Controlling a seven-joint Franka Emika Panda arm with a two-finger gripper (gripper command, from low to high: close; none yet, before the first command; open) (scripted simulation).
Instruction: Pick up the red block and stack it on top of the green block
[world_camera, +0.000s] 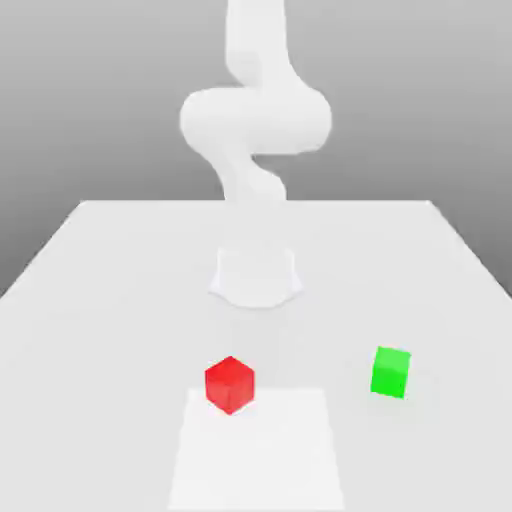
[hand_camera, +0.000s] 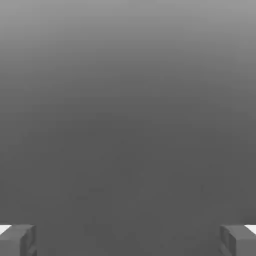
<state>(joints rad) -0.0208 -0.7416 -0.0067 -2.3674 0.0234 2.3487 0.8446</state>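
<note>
Sitting on the white tabletop (world_camera: 120, 260) are the two cubes of the task, both resting flat and well apart from each other. The red block (world_camera: 230, 384) is lying near the middle of the exterior view, towards its lower edge, just at the far edge of a slightly brighter square patch (world_camera: 260, 450) on the surface. It is turned so that one vertical edge is facing the camera, with two side faces showing to either side of that edge and its top face appearing as a diamond. Being a cube, it is showing no long axis. The green block (world_camera: 391, 372) is sitting towards the exterior view's right, at about the same depth as the red one, and is twisted only a little, so one broad side face is looking nearly at the camera with a narrow strip of another side beside it. Nothing is resting on top of either cube.

Behind them the white arm (world_camera: 255, 120) is rising from its round base (world_camera: 256, 275) and bending above the tabletop. In the hand view the gripper (hand_camera: 128, 240) is standing spread wide, one grey fingertip (hand_camera: 17, 240) sitting at each side of the picture, with nothing between them and only plain grey ahead.
</note>
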